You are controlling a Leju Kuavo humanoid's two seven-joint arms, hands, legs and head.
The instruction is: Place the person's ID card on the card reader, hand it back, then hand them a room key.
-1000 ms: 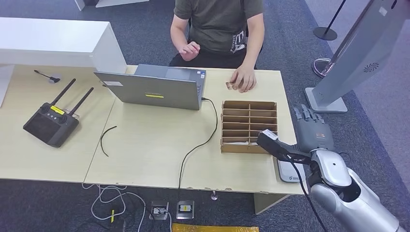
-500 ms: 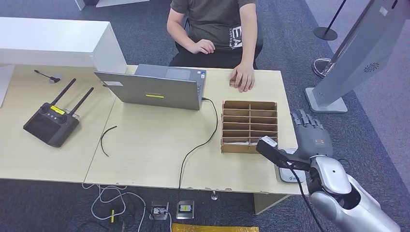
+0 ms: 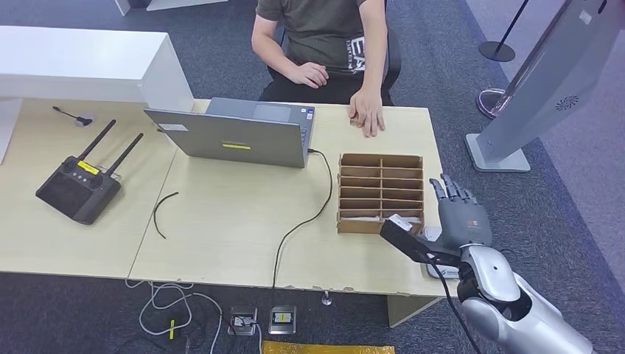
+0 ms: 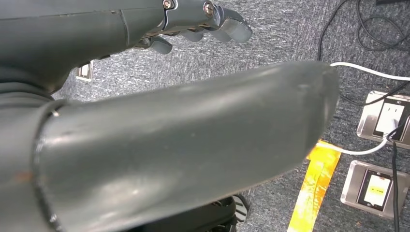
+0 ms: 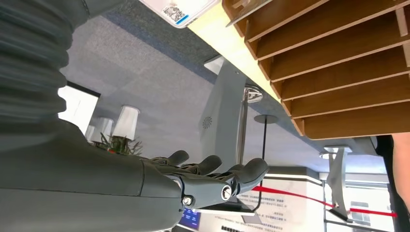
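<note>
**Right hand raised at the table's right edge, holding nothing**

The right hand [image 3: 463, 218] is at the right end of the table [image 3: 221, 221], above the card reader [image 3: 441, 269], which lies flat at the near right corner and is mostly covered by the hand and wrist. The palm faces down and the fingers [image 3: 449, 190] are stretched forward and a little apart; nothing is between them. In the right wrist view the same fingers [image 5: 212, 174] are straight and empty, and the edge of the reader [image 5: 181, 9] and the slots of the wooden rack [image 5: 338, 58] are close by. The forearm comes in from the lower right, outside the table edge.

The left hand [image 4: 203, 19] hangs low over the carpet, with floor sockets near it. Its fingers are loosely bent and hold nothing that I can see.

The person's hand [image 3: 366, 118] lies flat on the far edge of the table, beyond the rack [image 3: 381, 192]. The card is under this hand, if it is there; I cannot tell.

Between rack and right table edge there is only a narrow strip. The laptop [image 3: 236, 133] stands left of the rack, its cable [image 3: 306, 221] running to the near edge. The middle of the table is free wood.
</note>
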